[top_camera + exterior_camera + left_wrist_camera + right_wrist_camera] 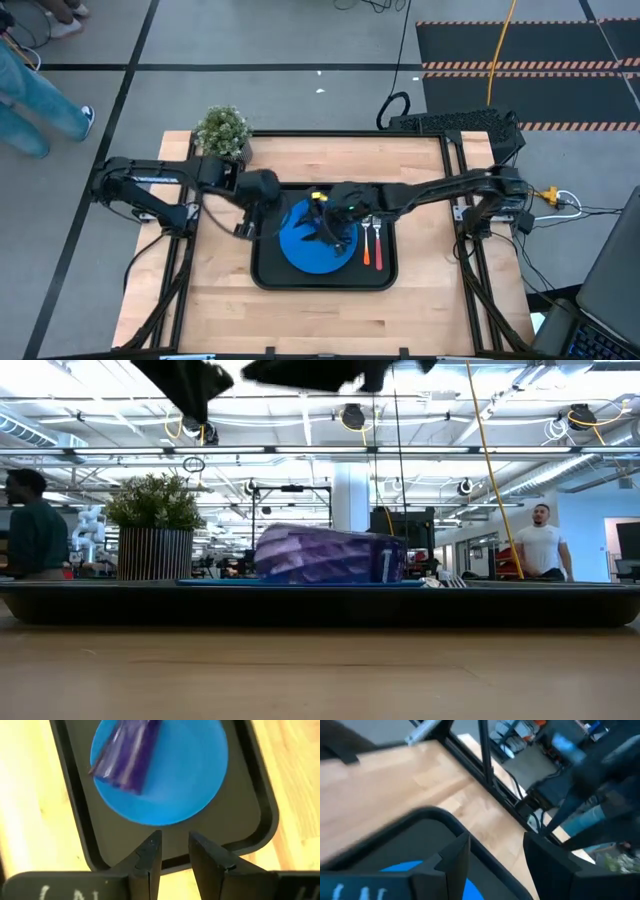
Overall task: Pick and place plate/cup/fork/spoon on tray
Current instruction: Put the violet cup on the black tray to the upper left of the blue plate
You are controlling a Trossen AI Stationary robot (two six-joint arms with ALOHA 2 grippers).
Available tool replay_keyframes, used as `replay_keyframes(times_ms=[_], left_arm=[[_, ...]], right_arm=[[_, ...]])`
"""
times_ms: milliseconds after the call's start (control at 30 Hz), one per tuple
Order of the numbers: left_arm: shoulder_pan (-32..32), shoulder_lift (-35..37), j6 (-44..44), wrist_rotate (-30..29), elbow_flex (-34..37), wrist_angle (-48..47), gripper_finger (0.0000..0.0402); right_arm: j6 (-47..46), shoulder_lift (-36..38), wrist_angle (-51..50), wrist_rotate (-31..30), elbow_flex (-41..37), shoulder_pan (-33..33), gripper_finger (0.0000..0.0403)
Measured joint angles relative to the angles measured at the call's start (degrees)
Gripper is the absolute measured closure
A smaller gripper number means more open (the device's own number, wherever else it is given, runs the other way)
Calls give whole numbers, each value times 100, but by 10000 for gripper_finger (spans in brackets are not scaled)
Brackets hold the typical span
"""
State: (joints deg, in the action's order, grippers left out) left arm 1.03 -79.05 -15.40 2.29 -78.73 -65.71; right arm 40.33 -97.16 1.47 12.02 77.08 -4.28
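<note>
The black tray (385, 275) lies mid-table with the blue plate (300, 250) flat in it. The purple cup (127, 755) lies on its side on the plate; the low view (325, 555) shows this too. The fork (367, 245) and spoon (378, 248) lie side by side in the tray, right of the plate. My left gripper (175, 847) is open and empty above the tray's left rim (245, 228). My right gripper (495, 855) is open and empty above the plate (328, 225), and it hides the cup in the high view.
A potted green plant (222, 132) stands at the table's far left, behind the tray. Bare wood lies all round the tray. People stand in the room beyond the table (30, 525) (540, 545), and a person's legs show on the floor at the far left (30, 110).
</note>
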Motion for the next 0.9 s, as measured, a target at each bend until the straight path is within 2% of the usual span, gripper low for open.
replay_keyframes(times_ms=[100,333,433,633,733,900], left_arm=[[-463,4,-16,377,200,240,302],[-1611,0,326,1586,1061,1587,302],[-2049,0,807,2293,1426,2070,302],[-2448,0,2099,4531,2165,3608,302],[-2416,0,2766,4717,2546,4188,302],[-2409,0,3343,4399,2963,4437,302]], right_arm=[[-268,563,-547,-5,0,-103,227],[-808,1721,-1375,11,-176,-411,227],[-825,2204,-1135,4,-638,-513,227],[-818,3098,266,-24,-1786,-513,227],[-817,3460,910,-128,-2291,-513,227],[-877,3821,1587,-548,-2784,-511,227]])
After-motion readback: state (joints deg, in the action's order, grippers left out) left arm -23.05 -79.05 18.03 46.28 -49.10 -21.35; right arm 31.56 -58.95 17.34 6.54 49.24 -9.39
